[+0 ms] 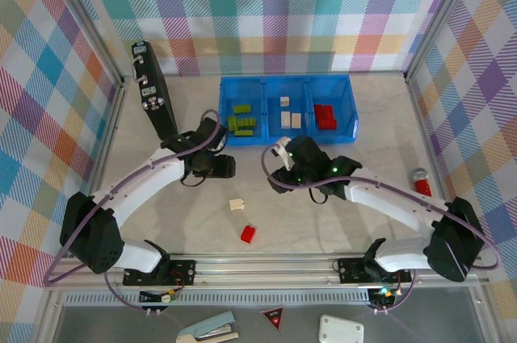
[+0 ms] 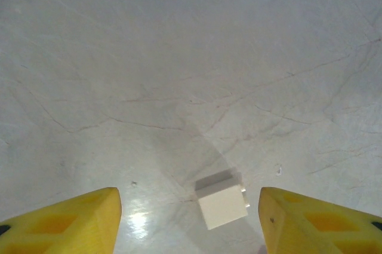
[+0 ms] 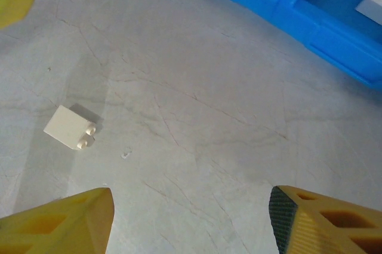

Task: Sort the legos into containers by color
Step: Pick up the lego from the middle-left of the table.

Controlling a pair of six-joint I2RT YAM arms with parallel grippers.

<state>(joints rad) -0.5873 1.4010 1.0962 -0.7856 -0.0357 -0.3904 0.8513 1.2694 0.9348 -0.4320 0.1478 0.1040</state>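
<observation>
The blue tray (image 1: pixel 353 109) lies at the back of the table. Its left compartment holds green legos (image 1: pixel 242 123), the middle one cream legos (image 1: pixel 289 117), the right one red legos (image 1: pixel 325 115). A loose cream lego (image 1: pixel 237 204) and a red lego (image 1: pixel 249 234) lie on the table in front. My left gripper (image 1: pixel 224 169) hovers open behind the cream lego (image 2: pixel 222 206), which lies on the table between the yellow fingers (image 2: pixel 89 221), untouched. My right gripper (image 1: pixel 280 172) is open and empty, with the cream lego (image 3: pixel 70 127) off to its left and the tray's edge (image 3: pixel 298 3) at upper right.
A black upright device (image 1: pixel 153 89) stands at the back left beside the left arm. A small red-and-silver object (image 1: pixel 420 181) lies near the right wall. A metal rail (image 1: pixel 266 262) bounds the near edge. A tip of the left gripper's finger (image 3: pixel 12 0) shows in the right wrist view.
</observation>
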